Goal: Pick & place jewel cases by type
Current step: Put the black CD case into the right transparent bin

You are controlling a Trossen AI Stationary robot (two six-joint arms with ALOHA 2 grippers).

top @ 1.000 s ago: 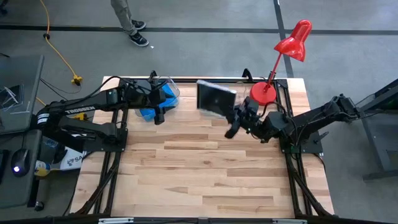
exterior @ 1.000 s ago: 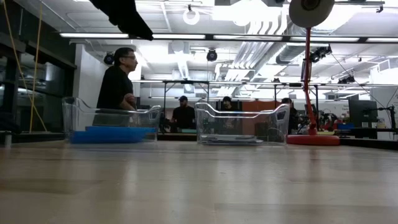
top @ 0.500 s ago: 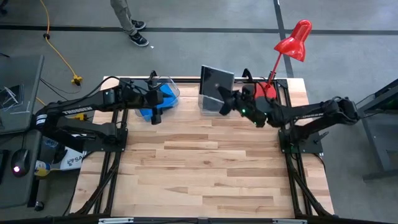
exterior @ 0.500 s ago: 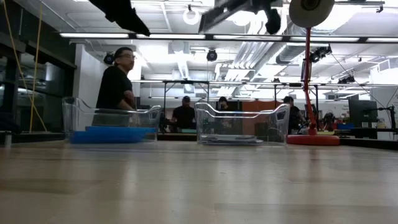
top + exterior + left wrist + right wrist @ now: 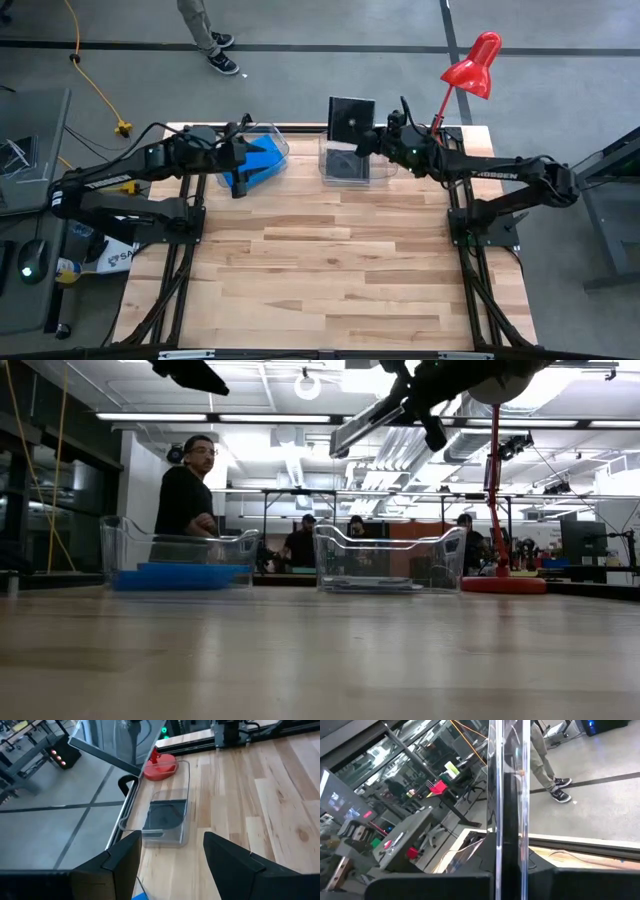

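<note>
My right gripper (image 5: 372,142) is shut on a black square jewel case (image 5: 352,118), high above the clear tub (image 5: 350,162) at the table's far middle. More dark cases (image 5: 165,815) lie flat in that tub. A second clear tub (image 5: 262,152) at the far left holds blue jewel cases (image 5: 180,575), also lying flat. My left gripper (image 5: 238,182) hangs open beside this tub's near edge, with nothing between its fingers (image 5: 122,865). My right gripper pinches the black case by one edge (image 5: 510,855) between its two fingers (image 5: 445,887). The fingers come roughly level from the table's right. The case is lifted clear, high over the tub, and its free end (image 5: 345,442) points roughly level toward the table's left.
A red desk lamp (image 5: 472,68) stands at the far right corner on its round base (image 5: 503,584). People stand beyond the far edge (image 5: 188,490). The bare wooden tabletop (image 5: 330,270) spreads over the near half.
My right gripper has swung toward the table's far edge with the black case and rolled. The case now sits over the clear tub's far side, with its free end roughly level. My left gripper has drawn back a little toward the table's left.
</note>
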